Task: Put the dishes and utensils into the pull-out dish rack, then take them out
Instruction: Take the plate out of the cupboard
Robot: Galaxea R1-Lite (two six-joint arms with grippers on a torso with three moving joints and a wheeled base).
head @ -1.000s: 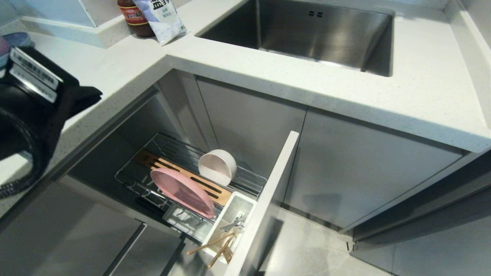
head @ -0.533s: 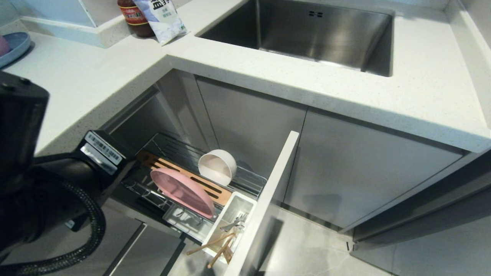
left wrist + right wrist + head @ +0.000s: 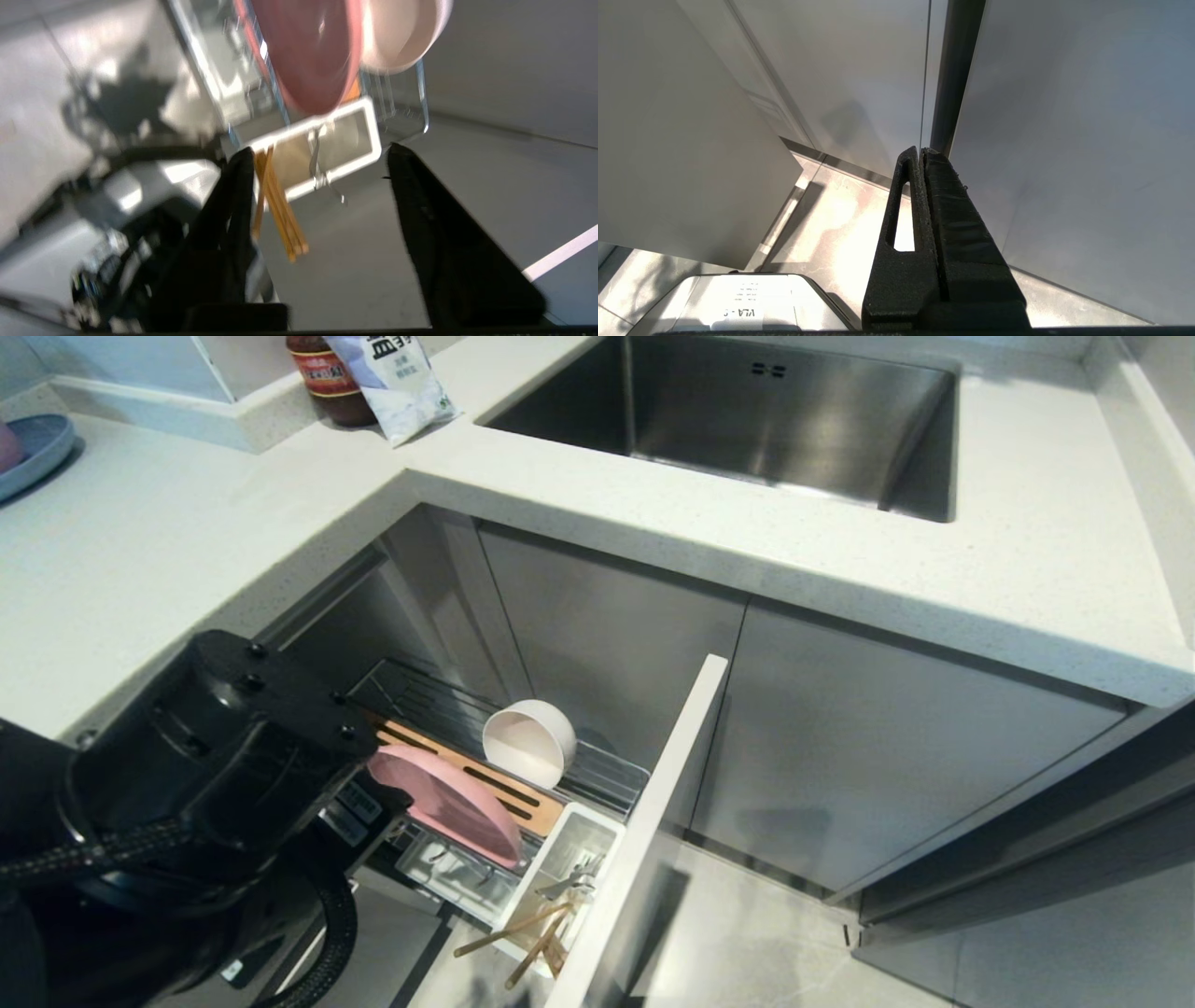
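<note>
Dish rack, pulled out below the tabletop, holds one pink plate on edge and one off-white bowl at its 1 o'clock. Its white cutlery box holds chopsticks and silver cutlery. Left gripper hovers with fingers spread, empty; right gripper fingers pressed together.

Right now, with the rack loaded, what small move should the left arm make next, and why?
Probably ease the open left gripper toward the pink plate in the rack. Its fingers stand apart and empty, with the plate just beyond their tips, so unloading could begin there.
</note>
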